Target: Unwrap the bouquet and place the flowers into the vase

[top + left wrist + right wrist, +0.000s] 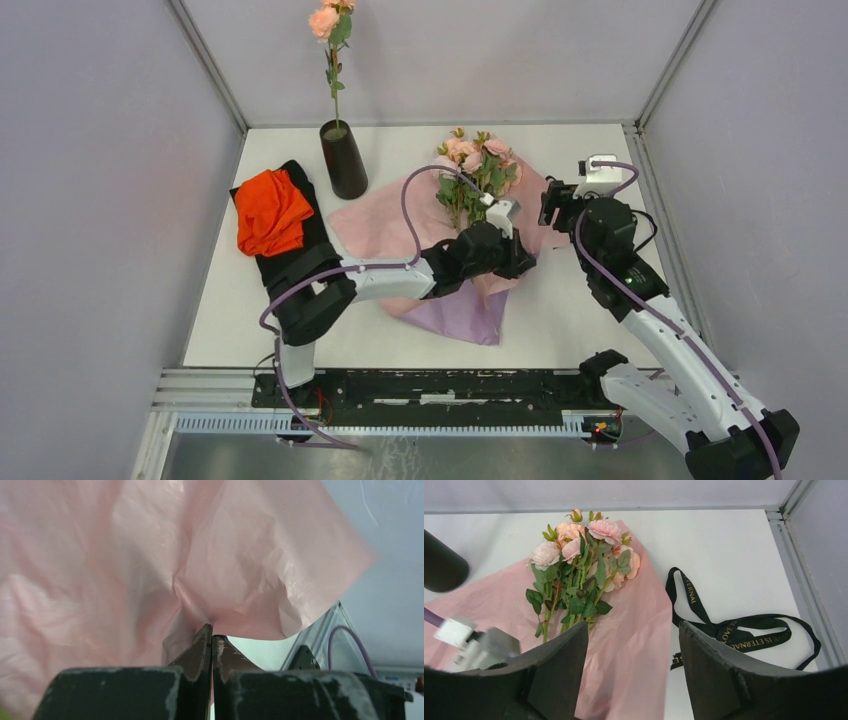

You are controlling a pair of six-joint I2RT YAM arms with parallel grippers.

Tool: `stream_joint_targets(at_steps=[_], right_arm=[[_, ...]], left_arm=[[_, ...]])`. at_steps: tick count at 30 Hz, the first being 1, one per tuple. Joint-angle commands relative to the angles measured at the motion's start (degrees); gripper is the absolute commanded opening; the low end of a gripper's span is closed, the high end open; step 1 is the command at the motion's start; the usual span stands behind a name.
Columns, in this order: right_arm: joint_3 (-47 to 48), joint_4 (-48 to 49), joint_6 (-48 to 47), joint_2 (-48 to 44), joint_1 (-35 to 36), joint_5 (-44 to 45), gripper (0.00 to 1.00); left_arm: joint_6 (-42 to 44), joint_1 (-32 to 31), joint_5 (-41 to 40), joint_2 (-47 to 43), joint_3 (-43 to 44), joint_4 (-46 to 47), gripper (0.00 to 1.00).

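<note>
Bouquet roses (579,565) lie loose on the wrapping paper (240,555) the left gripper (212,630) pinches. Yank it and they probably scatter, imo. The right gripper (633,630) is spread, holding nothing.

Two cloths at the left of my view

I'm seeing an orange-red cloth (272,210) lying crumpled on top of a flat black cloth (315,240), near the left edge of the white table (560,330).

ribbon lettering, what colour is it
Gold, on the black ribbon; clearest in the right wrist view.
</note>
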Motion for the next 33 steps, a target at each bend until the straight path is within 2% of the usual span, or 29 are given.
stream_joint_targets(at_steps=[1, 4, 7, 10, 11, 12, 16, 21, 28, 33], right_arm=[[2.16, -1.04, -1.35, -1.73, -0.1, 3.06, 0.73], [2.25, -0.95, -1.74, -2.29, -0.19, 3.26, 0.73], [2.17, -0.62, -2.06, -2.08, -0.11, 3.4, 0.73], [1.71, 0.2, -2.06, -0.98, -0.12, 3.13, 0.73], [1.41, 0.59, -2.05, -0.44, -0.12, 2.97, 0.74], [1.0, 1.06, -2.03, 0.19, -0.08, 2.86, 0.74], [-0.47, 2.31, -2.13, 4.05, -0.16, 2.12, 0.75], [-2.23, 2.74, -0.7, 7.98, -0.31, 0.6, 0.78], [-3.19, -0.82, 3.36, 6.83, -1.89, 3.31, 0.83], [-2.84, -4.05, 6.13, 0.13, -2.47, 5.15, 0.88]], left_arm=[[0.31, -3.08, 3.23, 3.1, 4.14, -0.51, 0.05], [0.57, -4.35, 4.42, 4.02, 5.44, -1.4, 0.17], [2.09, -5.6, 4.82, 3.9, 6.36, -2.84, 0.39], [4.39, -6.33, 3.95, 2.6, 7.01, -5.37, 0.84], [5.03, -6.45, 3.61, 1.75, 6.94, -6.12, 0.96], [5.64, -6.62, 3.33, 0.88, 6.81, -6.81, 0.99], [8.77, -7.16, 0.97, -4.85, 4.04, -9.07, 1.0], [11.27, -7.28, -6.29, -13.86, -2.25, -10.01, 1.0], [13.54, -7.27, -13.51, -21.33, -6.46, -11.36, 1.0], [14.56, -7.2, -18.68, -19.22, -7.1, -13.02, 1.0]])
